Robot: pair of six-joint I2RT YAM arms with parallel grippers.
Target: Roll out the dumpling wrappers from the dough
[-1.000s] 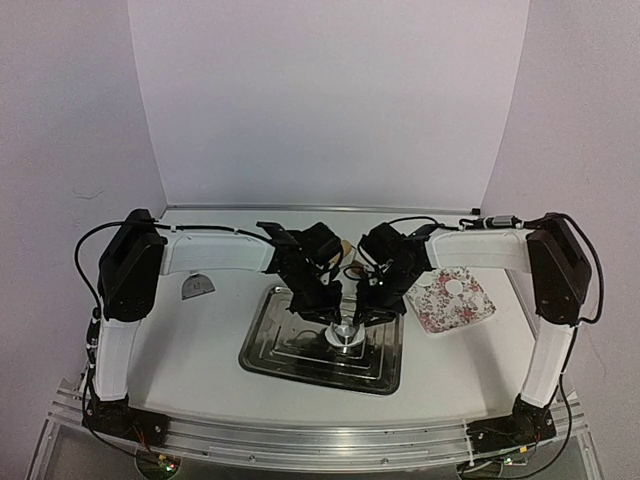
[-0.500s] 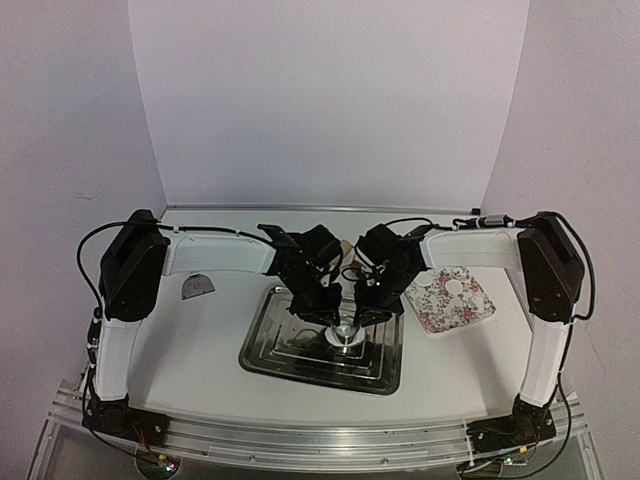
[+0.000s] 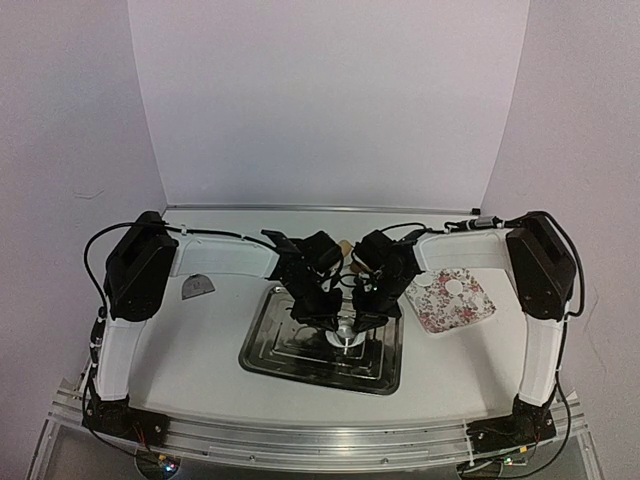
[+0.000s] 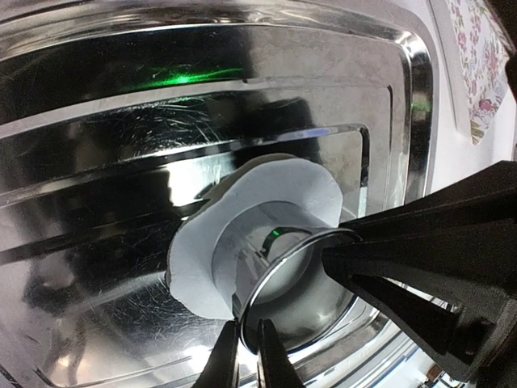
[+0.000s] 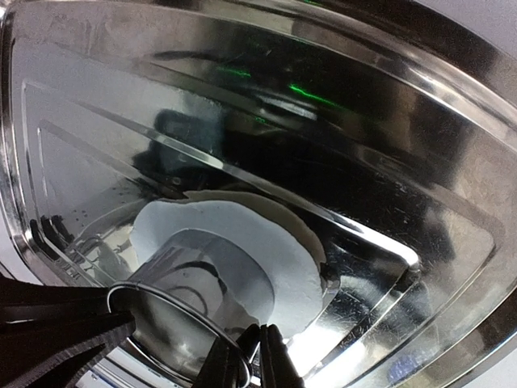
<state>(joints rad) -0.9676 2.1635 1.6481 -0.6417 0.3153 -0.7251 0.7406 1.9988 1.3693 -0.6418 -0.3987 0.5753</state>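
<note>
Counter (image 3: 200, 340): white, carrying a steel tray in the middle, a floral plate to the right of it and a gray half-round piece (image 3: 197, 287) to the left.
Tray (image 3: 262, 355): shiny, rectangular with stepped walls, lying flat between the two arm bases.
Dough sheet (image 4: 266, 190): a white, roughly round patch with an uneven edge, lying flat on the tray floor, toward the tray's right side.
Ring cutter (image 4: 295, 279): a round metal ring standing on the dough sheet, its lower edge pressed against the dough and the white reflected in its wall.
Left pincer (image 4: 245, 347): closed down to a narrow slit with the thin rim of the ring cutter caught between the two fingertips. It reached in from the left of the ring.
Right pincer (image 5: 252, 352): likewise drawn nearly together on the ring cutter's rim, on the side across from the left pincer. In the left wrist view its black fingers met the ring at its right edge.
Arms: both bent inward over the tray, wrists tipped down, meeting above the ring.
Floral plate (image 3: 450, 310): flower-patterned, just beside the tray's right edge, partly under the right arm.
Dumpling wrapper (image 3: 452, 285): a small white disc lying on the floral plate, well apart from the dough sheet. From the top view I could not tell whether a second pale spot beside it was another one.
</note>
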